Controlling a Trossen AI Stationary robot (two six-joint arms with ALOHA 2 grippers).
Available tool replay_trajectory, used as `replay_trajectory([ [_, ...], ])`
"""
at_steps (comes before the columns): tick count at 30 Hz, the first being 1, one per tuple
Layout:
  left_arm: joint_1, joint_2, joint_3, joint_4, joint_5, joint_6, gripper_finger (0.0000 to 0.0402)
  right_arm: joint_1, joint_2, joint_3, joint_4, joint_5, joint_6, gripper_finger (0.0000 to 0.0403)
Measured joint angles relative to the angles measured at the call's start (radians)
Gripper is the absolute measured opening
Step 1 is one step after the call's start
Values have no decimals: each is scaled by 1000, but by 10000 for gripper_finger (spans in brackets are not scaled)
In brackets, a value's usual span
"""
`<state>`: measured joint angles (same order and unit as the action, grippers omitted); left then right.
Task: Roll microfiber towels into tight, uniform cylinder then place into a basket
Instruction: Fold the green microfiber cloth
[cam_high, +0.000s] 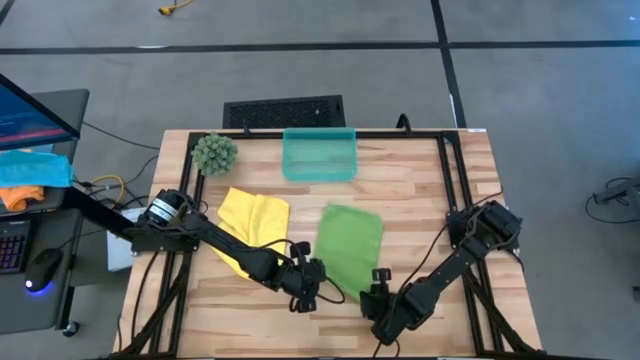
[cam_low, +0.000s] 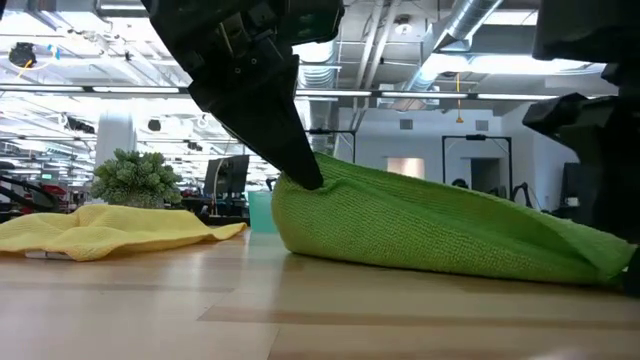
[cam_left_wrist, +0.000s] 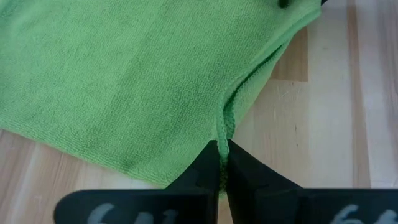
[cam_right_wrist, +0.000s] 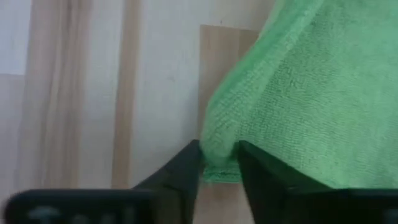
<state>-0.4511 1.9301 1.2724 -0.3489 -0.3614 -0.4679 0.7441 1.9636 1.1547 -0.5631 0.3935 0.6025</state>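
Observation:
The lime green towel (cam_high: 349, 245) lies spread on the wooden table, its far part flat and its near edge raised. My left gripper (cam_high: 318, 283) is shut on its near left corner; my right gripper (cam_high: 378, 284) is closing on its near right corner. The yellow towel (cam_high: 252, 222) lies crumpled on the table to the left, partly under my left arm. The teal basket (cam_high: 320, 154) stands on the table at the far edge, apart from both. My left gripper pinches the green towel's near left corner (cam_left_wrist: 225, 127) between its two fingers, the edge puckered into a small fold there. In the low view that corner (cam_low: 300, 185) is lifted off the table while the cloth behind slopes down from it. My right gripper is closing on the green towel's near right corner (cam_right_wrist: 219, 158) between its two fingers, at the hemmed edge. The cloth bulges up beyond the fingers. The corner stays low, near the table (cam_low: 610, 262).
A round green spiky plant ball (cam_high: 214, 153) stands at the far left corner. A black frame (cam_high: 445, 170) runs round the table's edges. A desk with a monitor, blue and orange cloths (cam_high: 30, 175) and a mouse stands off the table's left side.

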Motion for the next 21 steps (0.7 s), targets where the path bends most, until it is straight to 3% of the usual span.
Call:
replay_trajectory([
  [6,0,0,0,-5,1,0,2,-4,2,-5,-7,9,-2,16],
  [16,-7,0,0,-32,44,0,2,18,-26,-11,-46,26,0,7],
  [21,-20,0,18,-70,47,0,2,41,-30,51,-92,23,25,11],
])
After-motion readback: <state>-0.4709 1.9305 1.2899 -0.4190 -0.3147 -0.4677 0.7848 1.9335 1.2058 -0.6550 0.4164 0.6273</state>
